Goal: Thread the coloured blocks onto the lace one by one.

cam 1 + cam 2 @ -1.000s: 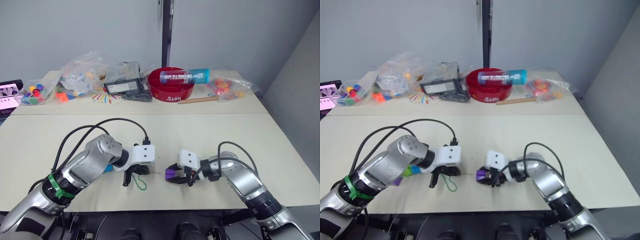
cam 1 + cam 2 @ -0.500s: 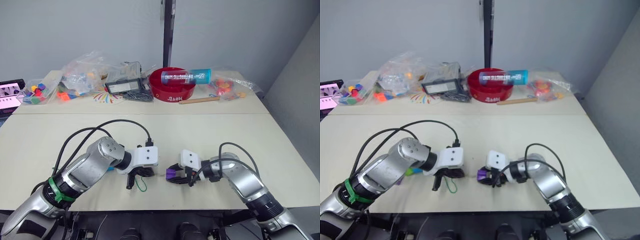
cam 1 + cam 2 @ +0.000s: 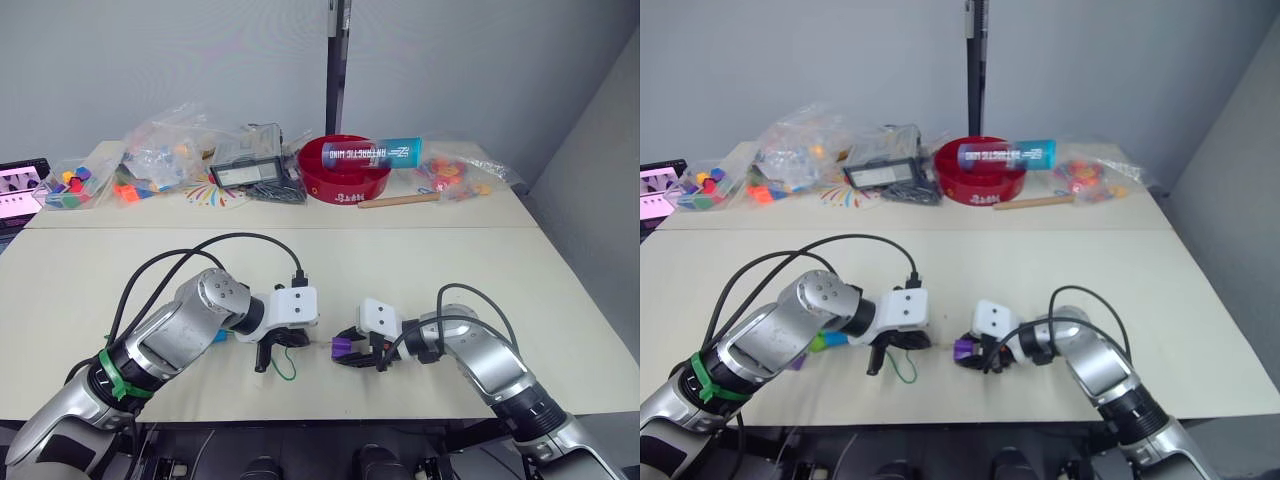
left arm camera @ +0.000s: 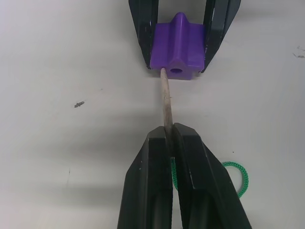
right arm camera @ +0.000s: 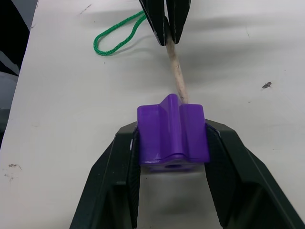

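Left gripper (image 4: 170, 143) pinching thin green lace (image 4: 166, 100), pale tip at hole of small purple plastic block (image 5: 172, 134) clamped in right gripper (image 5: 171, 162)

left hand (image 4: 170, 143) clamped, right hand (image 5: 171, 157) gripping

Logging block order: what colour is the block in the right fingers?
Purple block, clearest in the right wrist view.

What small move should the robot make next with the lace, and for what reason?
Probably shift the left pincer slightly sideways to line up, then push forward. It pinches the lace's pale tip, whose end touches the purple block just beside the hole, not inside it. The right pincer holds the block steady, hole facing the tip.
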`<state>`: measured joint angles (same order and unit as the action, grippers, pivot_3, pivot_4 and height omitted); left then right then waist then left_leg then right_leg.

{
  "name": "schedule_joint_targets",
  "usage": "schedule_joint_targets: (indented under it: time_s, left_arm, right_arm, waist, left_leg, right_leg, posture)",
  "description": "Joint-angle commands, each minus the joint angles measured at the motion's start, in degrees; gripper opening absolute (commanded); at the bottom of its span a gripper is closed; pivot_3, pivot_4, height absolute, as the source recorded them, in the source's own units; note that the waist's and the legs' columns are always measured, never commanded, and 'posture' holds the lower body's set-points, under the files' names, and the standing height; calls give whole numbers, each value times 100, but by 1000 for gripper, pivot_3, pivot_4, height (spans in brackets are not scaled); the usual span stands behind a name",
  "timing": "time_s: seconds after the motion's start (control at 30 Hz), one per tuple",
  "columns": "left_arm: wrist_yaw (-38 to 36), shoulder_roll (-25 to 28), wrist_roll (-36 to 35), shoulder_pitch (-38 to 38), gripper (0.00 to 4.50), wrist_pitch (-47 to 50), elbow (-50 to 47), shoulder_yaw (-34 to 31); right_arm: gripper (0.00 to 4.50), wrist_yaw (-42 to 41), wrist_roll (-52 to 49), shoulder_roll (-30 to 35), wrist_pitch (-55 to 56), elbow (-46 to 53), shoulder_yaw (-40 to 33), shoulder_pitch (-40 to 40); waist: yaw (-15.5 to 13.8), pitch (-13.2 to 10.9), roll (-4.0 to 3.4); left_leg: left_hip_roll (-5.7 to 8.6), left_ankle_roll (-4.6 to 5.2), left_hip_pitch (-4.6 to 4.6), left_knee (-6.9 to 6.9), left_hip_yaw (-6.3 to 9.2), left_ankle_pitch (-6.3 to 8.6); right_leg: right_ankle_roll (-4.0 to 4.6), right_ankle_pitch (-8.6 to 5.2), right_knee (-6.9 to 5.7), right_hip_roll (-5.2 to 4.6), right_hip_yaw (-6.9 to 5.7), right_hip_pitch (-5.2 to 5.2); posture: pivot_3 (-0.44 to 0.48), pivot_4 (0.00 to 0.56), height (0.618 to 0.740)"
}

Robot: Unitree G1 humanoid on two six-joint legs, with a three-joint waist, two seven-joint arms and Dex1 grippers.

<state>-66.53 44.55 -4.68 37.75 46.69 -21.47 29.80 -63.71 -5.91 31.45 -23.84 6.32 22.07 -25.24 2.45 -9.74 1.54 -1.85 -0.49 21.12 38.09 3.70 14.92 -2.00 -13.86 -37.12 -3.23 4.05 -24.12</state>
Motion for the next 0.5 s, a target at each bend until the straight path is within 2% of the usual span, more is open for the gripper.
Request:
schedule_joint_targets:
  time_s: [0.03, 0.5]
  left_arm:
    - [-32, 12, -65, 6, 61, 19, -197, -12]
    - [-2, -11, -58, -6, 61, 134, -244, 29]
  right_arm:
    - [1377, 92, 111, 28, -150, -135, 94, 48]
    - [1377, 119, 116, 7, -200, -134, 115, 22]
  waist:
    - [-1, 0, 0]
    - [0, 0, 0]
  left_leg:
    - [0, 0, 0, 0, 0, 0]
    - [0, 0, 0, 0, 0, 0]
  right_leg:
    - [0, 0, 0, 0, 0, 0]
    - [0, 0, 0, 0, 0, 0]
  posture:
    - [0, 150, 731]
    - [0, 150, 731]
